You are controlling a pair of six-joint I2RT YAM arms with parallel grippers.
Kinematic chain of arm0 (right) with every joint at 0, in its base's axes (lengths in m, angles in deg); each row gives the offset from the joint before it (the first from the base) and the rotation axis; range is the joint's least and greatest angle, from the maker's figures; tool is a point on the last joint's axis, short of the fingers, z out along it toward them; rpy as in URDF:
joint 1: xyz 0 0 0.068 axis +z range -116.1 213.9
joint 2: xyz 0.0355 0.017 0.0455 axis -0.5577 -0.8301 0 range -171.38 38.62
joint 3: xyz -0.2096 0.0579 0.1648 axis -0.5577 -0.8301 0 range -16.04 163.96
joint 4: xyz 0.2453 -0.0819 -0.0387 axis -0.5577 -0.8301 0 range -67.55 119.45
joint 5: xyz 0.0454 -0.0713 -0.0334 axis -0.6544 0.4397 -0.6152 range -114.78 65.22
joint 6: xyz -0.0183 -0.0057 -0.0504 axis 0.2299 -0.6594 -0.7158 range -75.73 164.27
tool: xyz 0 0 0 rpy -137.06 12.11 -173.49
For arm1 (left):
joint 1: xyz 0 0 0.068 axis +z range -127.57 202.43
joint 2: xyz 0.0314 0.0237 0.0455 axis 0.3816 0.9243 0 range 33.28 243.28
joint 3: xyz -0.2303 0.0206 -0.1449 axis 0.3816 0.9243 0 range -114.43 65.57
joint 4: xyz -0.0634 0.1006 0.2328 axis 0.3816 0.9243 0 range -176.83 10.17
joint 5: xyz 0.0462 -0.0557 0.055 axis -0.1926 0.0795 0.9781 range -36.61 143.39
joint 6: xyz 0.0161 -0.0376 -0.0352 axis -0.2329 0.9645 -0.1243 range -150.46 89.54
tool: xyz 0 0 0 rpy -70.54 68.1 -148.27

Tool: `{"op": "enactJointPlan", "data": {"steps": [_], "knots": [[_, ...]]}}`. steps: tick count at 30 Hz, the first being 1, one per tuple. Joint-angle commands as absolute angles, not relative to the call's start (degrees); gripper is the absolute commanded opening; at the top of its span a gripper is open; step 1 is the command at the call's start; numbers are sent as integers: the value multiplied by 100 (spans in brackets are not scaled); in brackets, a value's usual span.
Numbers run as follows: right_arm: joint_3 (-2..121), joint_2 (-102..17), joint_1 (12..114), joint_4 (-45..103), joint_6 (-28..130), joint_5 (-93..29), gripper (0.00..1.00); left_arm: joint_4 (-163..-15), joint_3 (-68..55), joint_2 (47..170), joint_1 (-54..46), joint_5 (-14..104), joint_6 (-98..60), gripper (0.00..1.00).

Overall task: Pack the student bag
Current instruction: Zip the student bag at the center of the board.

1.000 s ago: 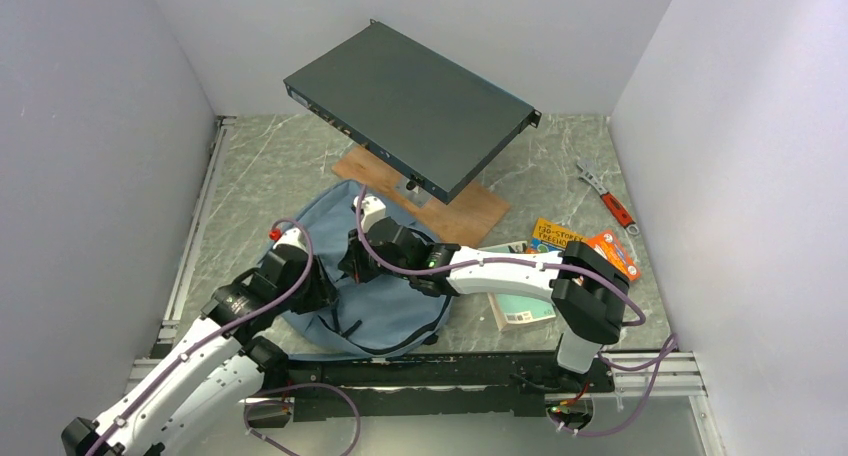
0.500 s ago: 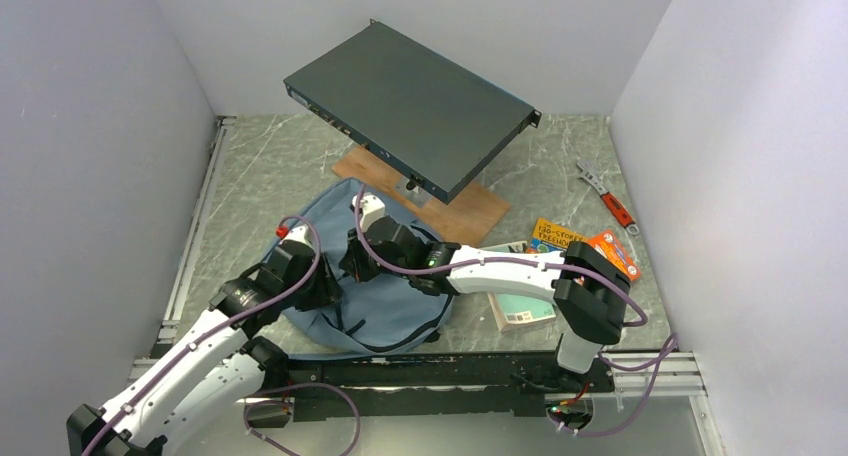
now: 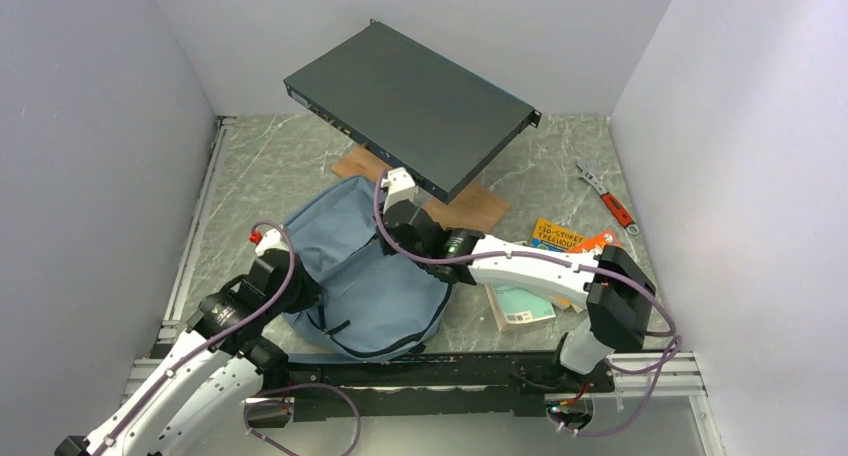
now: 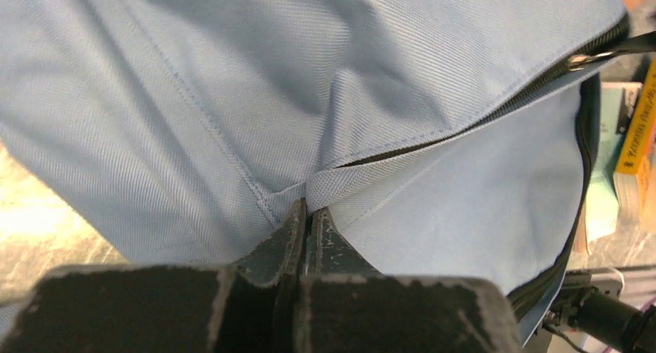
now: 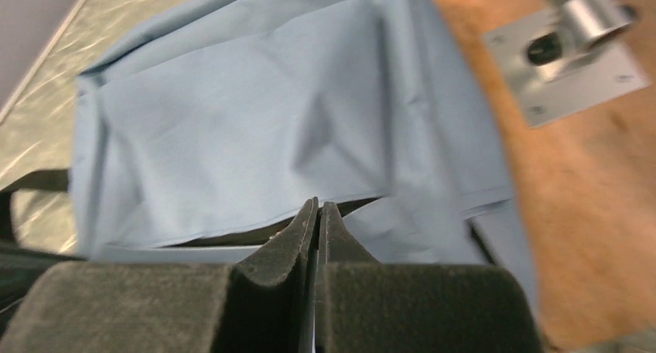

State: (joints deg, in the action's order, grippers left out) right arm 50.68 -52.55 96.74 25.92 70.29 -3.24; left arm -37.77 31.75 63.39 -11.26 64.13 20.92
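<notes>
The student bag (image 3: pixel 365 286) lies flat on the desk (image 3: pixel 260 166) between the two arms, near the front edge and left of centre. Its zipper (image 4: pixel 480 125) is partly undone, so a dark slit shows under the top flap. The left tool (image 4: pixel 307 211) is pinched tight on the bag's near-left side, right where a webbing tab (image 4: pixel 340 184) meets a seam. The right tool (image 5: pixel 318 207) is also closed to a sliver and seems to hold the zipper's metal pull at the far side, just beside the wooden board (image 3: pixel 470 211). The step in hand looks like unzipping the mouth so the books (image 3: pixel 525 304) lying to the right, under the right arm, can go in. To do that well, the left tool should act as an anchor, low and steady against the desk, while the right one draws the zipper pull along and away from it so the slit lengthens into a real opening. The left hold is on thin cloth and could slip, so the pull should be slow and even. Headroom is tight: the dark metal box (image 3: pixel 410 106) hangs right over the right wrist, and its mounting bracket (image 5: pixel 568 66) sits close beside the flap. The pull is safer angled toward the books than straight up.
</notes>
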Motion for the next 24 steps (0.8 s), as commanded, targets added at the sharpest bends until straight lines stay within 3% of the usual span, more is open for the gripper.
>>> {"op": "enactJointPlan", "data": {"steps": [1, 14, 18, 21, 24], "knots": [[5093, -4931, 9385, 2543, 6188, 1112, 0, -3048, 2915, 6332, -1096, 7164, 2430, 0], [5184, -5942, 9388, 2917, 4574, 1759, 0, -2529, 2690, 6082, -1094, 7496, 2836, 0], [5683, -6140, 9518, 2317, 4692, 1584, 0, -2811, 2841, 6039, -1092, 7279, 2708, 0], [5992, -6009, 9880, 1915, 4970, 1481, 35, -3148, 2961, 6082, -1097, 6988, 2623, 0], [6300, -5818, 10232, 1242, 5515, 1397, 58, -3407, 3006, 6138, -1095, 6793, 2587, 0]]}}
